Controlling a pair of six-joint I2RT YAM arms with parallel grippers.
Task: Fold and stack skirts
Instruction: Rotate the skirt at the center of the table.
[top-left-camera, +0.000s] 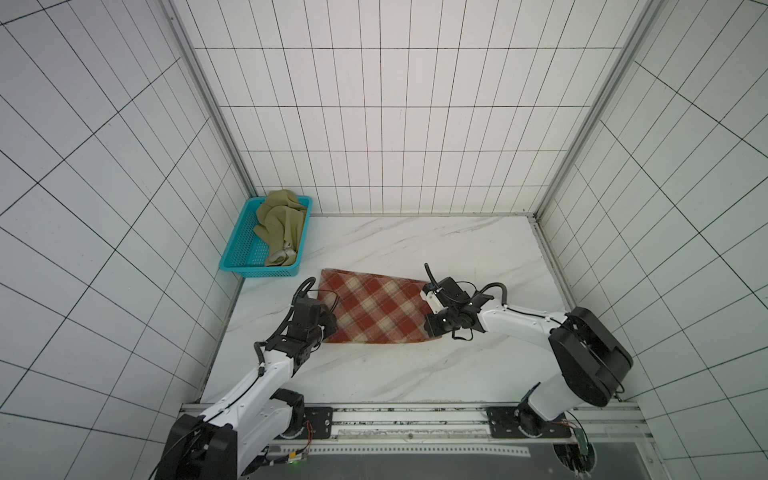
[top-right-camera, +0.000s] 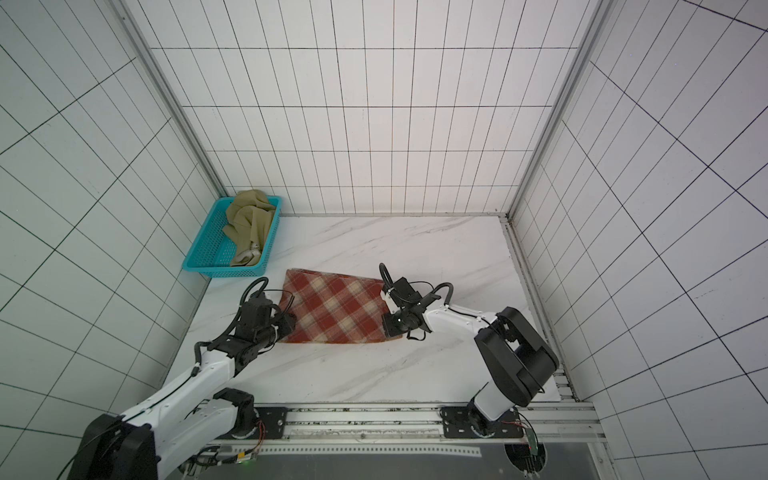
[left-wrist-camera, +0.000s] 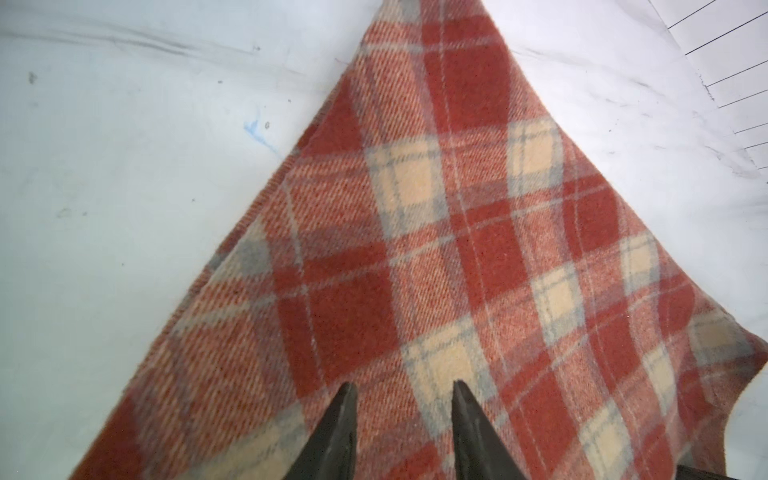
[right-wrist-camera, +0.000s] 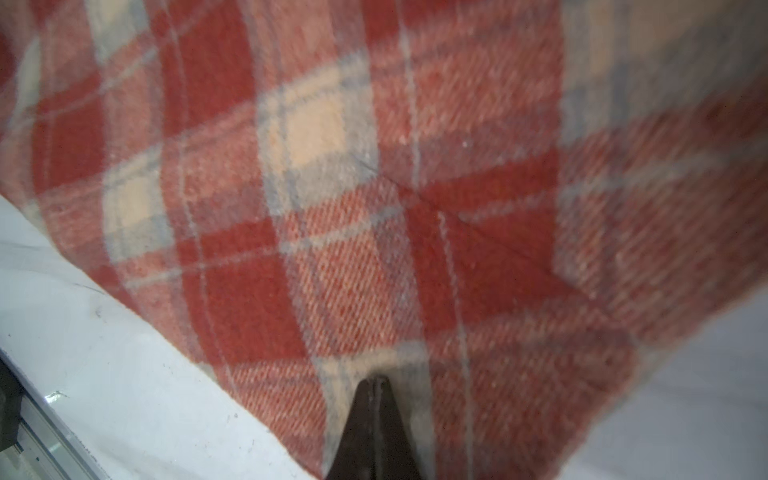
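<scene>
Woollen-looking plaid skirt (top-left-camera: 376, 309), judged thick yet limp, is best pinched at corners; left gripper (left-wrist-camera: 402, 384) is narrowly parted, right gripper (right-wrist-camera: 376, 379) closed.

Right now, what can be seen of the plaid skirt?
The plaid skirt looks like thick, woolly twill in rust-red, cream and grey checks. It lies spread nearly flat on the table, near the basket but apart from it. The left gripper, jaws apart, sits over one end. The right gripper, jaws shut, is at the other end. The left one holds no cloth; I cannot tell whether the right one does.
</scene>
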